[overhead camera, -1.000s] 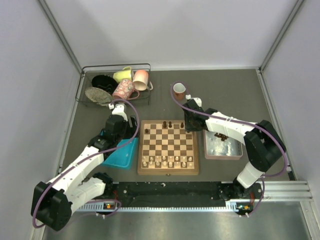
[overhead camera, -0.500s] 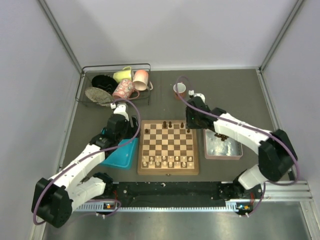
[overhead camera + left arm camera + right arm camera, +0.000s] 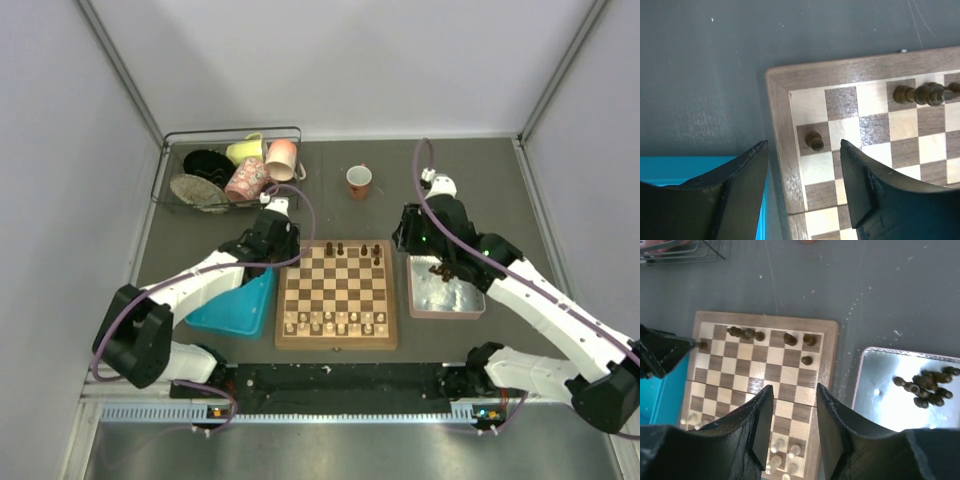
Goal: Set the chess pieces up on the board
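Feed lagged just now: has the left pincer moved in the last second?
Yes. The left pincer has swung right, off the blue tray, to the far left corner of the board.

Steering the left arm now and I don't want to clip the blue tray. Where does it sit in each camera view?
Top external: blue tray lies at lower left, just left of the board.
Left wrist: a thin strip of the blue tray at the lower left edge.
Right wrist: the blue tray is at the left edge, mid-height.
Shared landmark: the board's tan frame, with the tray on its left in every view.
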Action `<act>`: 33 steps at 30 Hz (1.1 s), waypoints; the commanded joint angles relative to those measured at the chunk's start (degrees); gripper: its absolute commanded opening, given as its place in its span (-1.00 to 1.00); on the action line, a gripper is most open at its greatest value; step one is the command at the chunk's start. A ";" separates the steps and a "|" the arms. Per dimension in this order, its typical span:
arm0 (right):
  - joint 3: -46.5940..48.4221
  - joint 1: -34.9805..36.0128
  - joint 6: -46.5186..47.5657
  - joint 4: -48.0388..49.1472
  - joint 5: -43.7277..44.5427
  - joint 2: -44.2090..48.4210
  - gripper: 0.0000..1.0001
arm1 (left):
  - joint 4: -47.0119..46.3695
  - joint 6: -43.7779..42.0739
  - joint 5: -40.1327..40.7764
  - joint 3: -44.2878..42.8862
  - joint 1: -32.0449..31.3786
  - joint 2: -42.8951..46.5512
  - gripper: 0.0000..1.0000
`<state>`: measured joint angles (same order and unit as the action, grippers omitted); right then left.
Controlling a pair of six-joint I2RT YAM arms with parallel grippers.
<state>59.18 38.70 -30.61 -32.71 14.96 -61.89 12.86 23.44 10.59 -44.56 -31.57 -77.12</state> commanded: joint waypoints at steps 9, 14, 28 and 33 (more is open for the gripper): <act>-2.14 -0.73 0.46 -4.73 6.13 5.46 -0.21 | -1.88 -0.85 2.07 -5.98 -1.12 -7.87 0.02; -2.22 -0.99 0.46 -4.65 6.22 5.29 -0.21 | -0.91 -0.42 2.77 -5.89 -1.82 -8.48 -0.09; -2.31 -1.17 0.46 -4.73 6.04 5.11 -0.21 | 0.50 -0.15 4.61 -5.98 -2.97 -9.89 -0.31; -2.49 -1.17 0.46 -4.64 6.13 5.11 -0.21 | 0.50 -0.24 4.88 -5.98 -3.23 -9.80 -0.35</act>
<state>56.66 38.33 -30.59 -37.60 19.70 -57.74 13.91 22.81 14.33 -48.64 -34.41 -86.83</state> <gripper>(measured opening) 0.396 0.338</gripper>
